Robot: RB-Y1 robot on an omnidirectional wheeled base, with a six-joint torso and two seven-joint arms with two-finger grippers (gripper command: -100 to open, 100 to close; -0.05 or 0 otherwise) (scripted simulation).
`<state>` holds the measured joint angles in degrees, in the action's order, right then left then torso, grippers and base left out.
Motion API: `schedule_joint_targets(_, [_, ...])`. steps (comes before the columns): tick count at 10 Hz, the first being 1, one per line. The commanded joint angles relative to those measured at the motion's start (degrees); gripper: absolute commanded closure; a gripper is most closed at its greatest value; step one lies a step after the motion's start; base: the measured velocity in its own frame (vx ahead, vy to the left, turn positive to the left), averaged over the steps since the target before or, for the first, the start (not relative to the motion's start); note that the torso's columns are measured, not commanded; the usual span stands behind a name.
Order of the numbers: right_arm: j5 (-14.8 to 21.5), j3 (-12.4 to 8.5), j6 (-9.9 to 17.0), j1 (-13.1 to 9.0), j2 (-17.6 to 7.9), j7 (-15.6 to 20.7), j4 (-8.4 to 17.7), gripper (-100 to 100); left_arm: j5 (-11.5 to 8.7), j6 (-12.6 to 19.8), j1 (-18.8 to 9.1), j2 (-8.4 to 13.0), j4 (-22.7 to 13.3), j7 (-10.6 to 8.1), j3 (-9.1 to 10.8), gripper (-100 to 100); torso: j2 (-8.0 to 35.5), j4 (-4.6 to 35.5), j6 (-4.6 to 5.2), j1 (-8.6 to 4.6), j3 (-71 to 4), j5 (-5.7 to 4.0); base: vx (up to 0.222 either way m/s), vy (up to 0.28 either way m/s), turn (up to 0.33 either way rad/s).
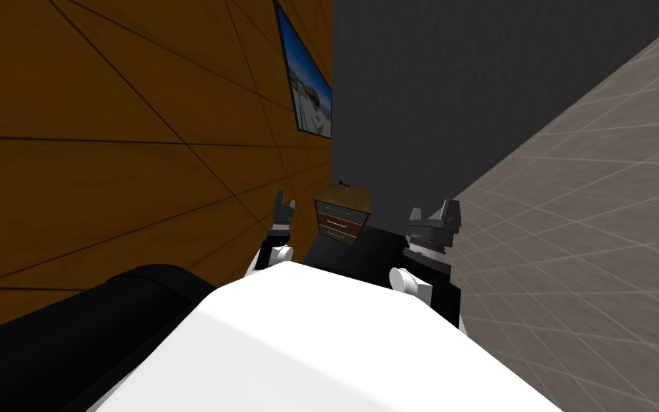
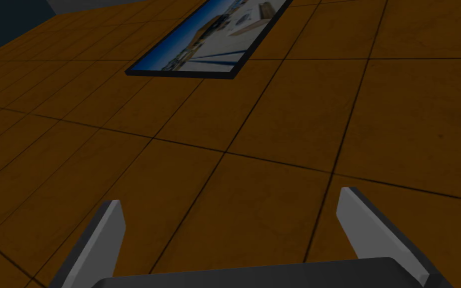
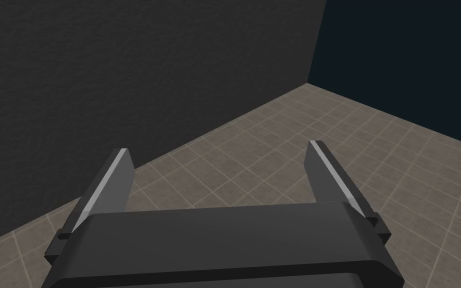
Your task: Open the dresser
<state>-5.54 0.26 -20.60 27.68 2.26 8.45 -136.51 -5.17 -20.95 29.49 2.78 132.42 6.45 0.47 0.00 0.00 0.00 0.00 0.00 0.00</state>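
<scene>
Dresser (image 1: 343, 214) ahead, well apart from both pincers, drawers shut.
Brown panelled wall (image 1: 106, 143) on my left, dark grey wall (image 1: 428, 93) ahead, tiled floor (image 1: 592, 214) on my right. The dresser stands in the corner where the two walls meet, with three drawer fronts with handles that all look flush. In the head view it sits between the two pincers and beyond them, touching neither. Left pincer (image 1: 284, 202): fingers spread. Right pincer (image 1: 434, 214): fingers spread, aimed at the floor by the grey wall.
</scene>
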Motion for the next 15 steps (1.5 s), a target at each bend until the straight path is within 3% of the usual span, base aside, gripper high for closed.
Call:
schedule_joint_targets(1, [0.0, 0.0, 0.0, 0.0, 0.0, 0.0, 0.0, 0, 0.0, 0.0, 0.0, 0.0, 0.0, 0.0, 0.0, 0, 2.3, 2.3, 0.0, 0.0, -4.7, 0.0, 0.0, 0.0, 0.0])
schedule_joint_targets(9, [0.0, 0.0, 0.0, 0.0, 0.0, 0.0, 0.0, 0, 0.0, 0.0, 0.0, 0.0, 0.0, 0.0, 0.0, 0, 35.4, 35.4, 0.0, 0.0, -70.7, 0.0, 0.0, 0.0, 0.0])
schedule_joint_targets(10, [0.0, 0.0, 0.0, 0.0, 0.0, 0.0, 0.0, 0, 0.2, -0.3, -0.4, 1.9, -1.4, 0.11, -0.11, -100, 39.6, 39.6, 0.0, 0.0, -79.2, 0.0, 0.029, -0.006, -0.025])
schedule_joint_targets(12, [0.0, 0.0, 0.0, 0.0, 0.0, 0.0, 0.0, 0, 0.5, -0.8, -1.0, 3.2, -3.2, 0.27, -0.27, -100, 41.9, 42.0, 0.0, 0.0, -84.3, 0.0, 0.058, -0.009, -0.026])
schedule_joint_targets(15, [0.0, 0.0, 0.0, 0.0, 0.0, 0.0, 0.0, 0, 1.1, -1.7, -2.2, 4.3, -6.8, 0.57, -0.57, -100, 42.2, 42.3, 0.0, -0.02, -84.6, -0.01, 0.072, -0.022, -0.034])
